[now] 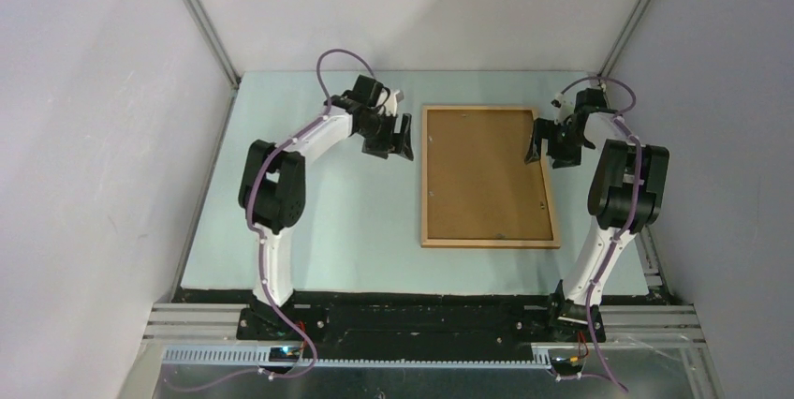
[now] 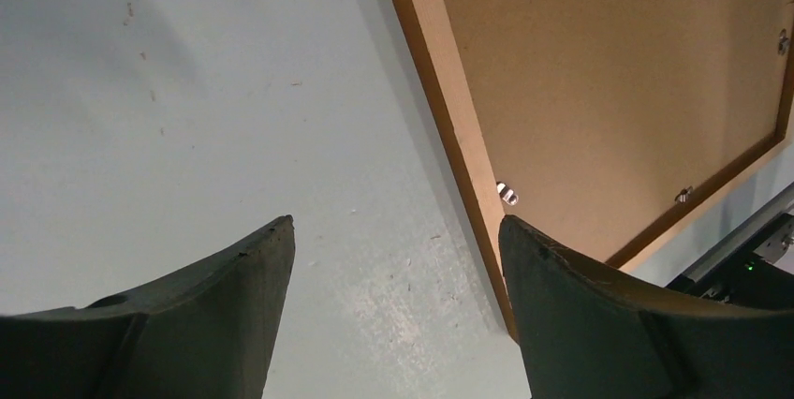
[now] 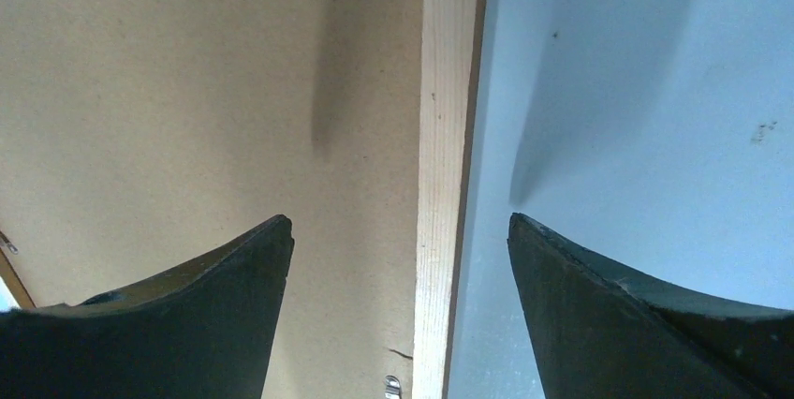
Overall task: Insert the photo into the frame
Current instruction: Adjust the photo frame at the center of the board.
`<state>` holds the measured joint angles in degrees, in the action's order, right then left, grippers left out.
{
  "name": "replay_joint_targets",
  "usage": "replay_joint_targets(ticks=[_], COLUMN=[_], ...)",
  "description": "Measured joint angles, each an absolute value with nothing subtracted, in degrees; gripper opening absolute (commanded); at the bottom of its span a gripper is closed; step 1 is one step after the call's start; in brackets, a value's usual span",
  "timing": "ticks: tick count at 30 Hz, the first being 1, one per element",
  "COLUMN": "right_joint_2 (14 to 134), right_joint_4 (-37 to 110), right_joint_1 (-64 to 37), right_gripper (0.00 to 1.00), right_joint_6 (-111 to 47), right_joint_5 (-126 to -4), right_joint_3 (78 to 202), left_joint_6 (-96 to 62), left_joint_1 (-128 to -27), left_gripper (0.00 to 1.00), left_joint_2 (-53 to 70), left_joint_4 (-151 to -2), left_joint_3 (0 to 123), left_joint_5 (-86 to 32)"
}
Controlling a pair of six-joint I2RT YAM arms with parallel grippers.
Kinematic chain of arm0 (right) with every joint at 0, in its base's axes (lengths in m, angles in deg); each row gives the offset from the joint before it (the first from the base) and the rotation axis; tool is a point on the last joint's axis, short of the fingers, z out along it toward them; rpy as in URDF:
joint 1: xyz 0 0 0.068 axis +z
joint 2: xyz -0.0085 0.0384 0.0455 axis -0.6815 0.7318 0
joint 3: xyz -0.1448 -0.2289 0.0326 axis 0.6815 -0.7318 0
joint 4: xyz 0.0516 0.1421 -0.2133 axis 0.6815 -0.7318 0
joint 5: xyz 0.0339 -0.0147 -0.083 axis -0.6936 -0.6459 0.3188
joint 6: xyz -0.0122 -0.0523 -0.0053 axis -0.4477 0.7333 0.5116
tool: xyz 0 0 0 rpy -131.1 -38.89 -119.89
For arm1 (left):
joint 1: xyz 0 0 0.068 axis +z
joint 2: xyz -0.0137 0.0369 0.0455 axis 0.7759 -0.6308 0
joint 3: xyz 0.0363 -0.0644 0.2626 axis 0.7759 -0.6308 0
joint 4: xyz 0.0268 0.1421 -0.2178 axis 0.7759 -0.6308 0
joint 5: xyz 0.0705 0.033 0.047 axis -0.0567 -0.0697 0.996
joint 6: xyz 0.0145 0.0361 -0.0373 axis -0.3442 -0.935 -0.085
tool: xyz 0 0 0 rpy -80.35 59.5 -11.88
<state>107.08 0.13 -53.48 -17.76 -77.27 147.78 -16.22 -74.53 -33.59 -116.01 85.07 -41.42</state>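
The frame (image 1: 423,174) lies flat on the table, back side up, with the brown backing board (image 1: 482,169) set inside it. The photo is hidden. My left gripper (image 1: 398,137) is open and empty just left of the frame's far left rail. In the left wrist view (image 2: 393,226) its right finger overlaps the rail (image 2: 449,118). My right gripper (image 1: 548,141) is open and empty over the frame's far right rail. In the right wrist view (image 3: 400,221) its jaws straddle that rail (image 3: 448,137), with the board (image 3: 187,90) under the left finger.
Small metal retaining tabs (image 2: 507,193) (image 3: 393,385) sit along the frame's inner edge. The pale table (image 1: 328,221) is bordered by grey walls, and a metal rail runs along the near edge (image 1: 421,324).
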Motion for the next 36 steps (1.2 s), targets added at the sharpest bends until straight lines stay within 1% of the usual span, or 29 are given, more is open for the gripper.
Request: replay_joint_targets(ticks=[5,10,15,22,29,36], right_joint_2=[108.0,108.0,108.0,107.0,105.7,105.5], right_joint_4=[0.1,0.3,0.8,3.3,5.8,6.8], right_joint_1=[-53.8,-53.5,-53.1,-50.6,-45.1,-39.6], right_gripper=[0.81,0.73,0.69,0.68,0.68,0.68], right_joint_6=[-17.8,-17.8,-17.9,-20.1,-23.9,-26.6], right_joint_5=[-78.3,-80.6,-81.9,-83.8,-87.2,-89.3], right_joint_3=[146.8,146.3,145.7,143.2,140.2,139.3], left_joint_6=[-14.3,-12.4,-11.3,-10.5,-11.2,-11.6], left_joint_1=[-75.6,-76.9,-77.6,-77.8,-77.2,-73.0], left_gripper=[0.84,0.84,0.84,0.84,0.84,0.81], left_joint_2=[-35.9,-37.1,-37.3,-37.6,-36.5,-33.4], left_joint_4=[-114.5,-112.8,-111.0,-109.4,-109.1,-108.8], left_joint_3=[85.1,85.0,84.9,82.9,78.2,73.8], left_joint_5=[-41.2,-41.1,-41.6,-41.2,-36.6,-32.7])
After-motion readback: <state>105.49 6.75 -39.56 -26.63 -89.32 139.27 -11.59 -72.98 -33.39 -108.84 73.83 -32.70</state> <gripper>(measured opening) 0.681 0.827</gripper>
